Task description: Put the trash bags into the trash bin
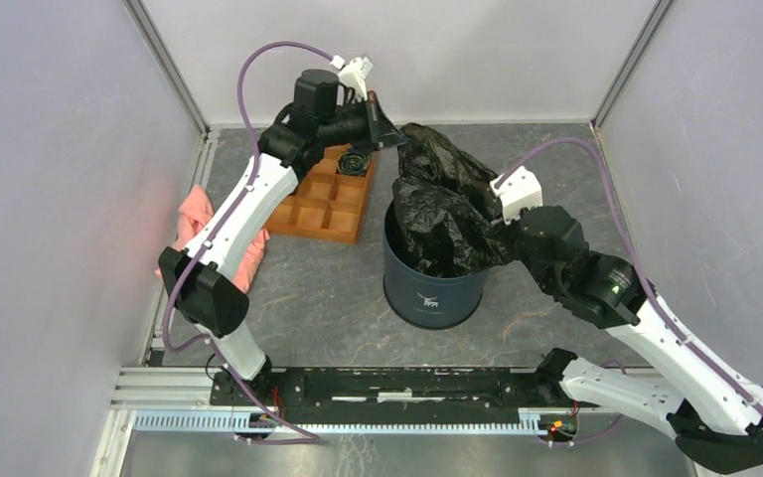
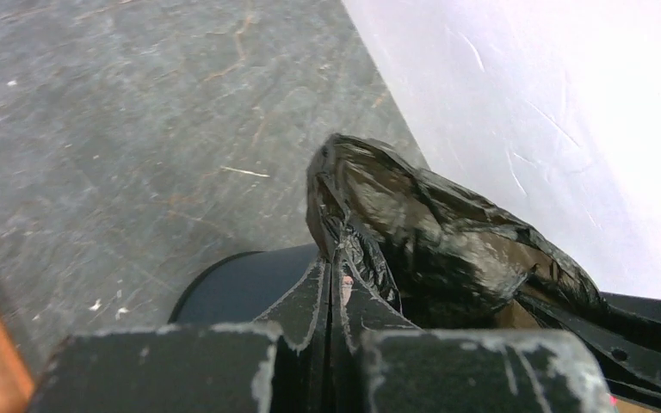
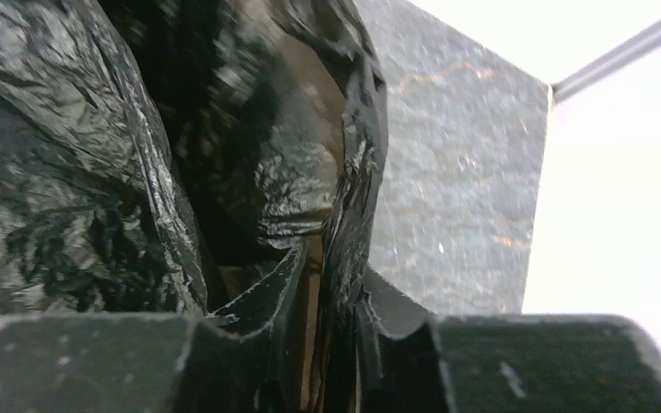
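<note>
A large glossy black trash bag (image 1: 447,204) hangs partly inside the dark navy trash bin (image 1: 435,283) at the table's middle, its upper part stretched up and back. My left gripper (image 1: 394,139) is shut on the bag's far top edge, above and behind the bin. In the left wrist view the bag (image 2: 430,232) runs out from between the closed jaws, with the bin's wall (image 2: 241,288) below. My right gripper (image 1: 502,231) is slightly open around the bag's right edge beside the bin's rim. In the right wrist view the film (image 3: 138,155) fills much of the frame and passes between the jaws.
An orange compartment tray (image 1: 328,199) stands left of the bin, with a small black spiral roll (image 1: 356,159) in a far cell. A pink cloth (image 1: 209,224) lies by the left wall under my left arm. Walls close in at the back and both sides.
</note>
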Controlling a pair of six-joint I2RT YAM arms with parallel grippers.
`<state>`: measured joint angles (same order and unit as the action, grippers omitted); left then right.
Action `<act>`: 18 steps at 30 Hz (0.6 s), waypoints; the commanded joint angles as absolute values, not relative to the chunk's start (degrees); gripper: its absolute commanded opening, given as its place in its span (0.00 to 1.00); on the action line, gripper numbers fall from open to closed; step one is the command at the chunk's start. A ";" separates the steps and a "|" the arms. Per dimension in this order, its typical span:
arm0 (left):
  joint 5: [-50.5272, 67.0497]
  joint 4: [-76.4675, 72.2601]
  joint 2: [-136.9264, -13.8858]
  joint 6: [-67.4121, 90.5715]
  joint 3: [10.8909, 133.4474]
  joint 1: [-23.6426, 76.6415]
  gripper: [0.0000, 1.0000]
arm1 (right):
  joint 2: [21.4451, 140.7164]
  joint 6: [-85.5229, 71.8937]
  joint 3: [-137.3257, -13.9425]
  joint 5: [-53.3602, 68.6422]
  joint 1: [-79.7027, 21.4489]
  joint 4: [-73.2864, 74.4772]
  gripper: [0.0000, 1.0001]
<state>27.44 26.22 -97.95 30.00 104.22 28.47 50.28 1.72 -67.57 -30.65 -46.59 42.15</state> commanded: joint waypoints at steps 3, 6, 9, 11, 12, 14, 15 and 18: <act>26.22 28.14 -98.95 27.97 102.80 24.15 0.02 | 46.80 -4.99 -60.08 -40.83 -46.49 44.30 0.31; 32.86 25.89 -98.64 30.55 100.06 21.72 0.02 | 47.23 -4.89 -61.21 -45.40 -46.48 48.53 0.37; 36.37 24.21 -97.29 31.86 97.47 20.92 0.02 | 47.69 -3.03 -67.20 -45.16 -46.49 52.37 0.54; 37.55 23.20 -96.51 32.21 96.21 20.84 0.02 | 47.65 -0.93 -72.34 -42.43 -46.49 53.22 0.65; 38.09 23.05 -96.27 32.33 95.83 20.85 0.02 | 47.58 -0.47 -74.48 -41.99 -46.54 53.55 0.70; 38.41 22.99 -95.80 32.30 95.13 20.79 0.02 | 47.34 1.59 -78.64 -42.70 -46.52 53.63 0.75; 38.46 23.00 -95.42 32.22 94.73 20.76 0.02 | 47.18 2.63 -80.41 -43.32 -46.49 53.18 0.77; 38.73 22.90 -94.67 32.00 94.31 20.83 0.02 | 47.00 4.67 -83.04 -41.88 -46.49 48.44 0.76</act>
<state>35.44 25.96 -98.50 30.50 94.48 20.73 47.97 0.75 -78.46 -41.71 -46.59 53.17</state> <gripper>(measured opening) 0.029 0.770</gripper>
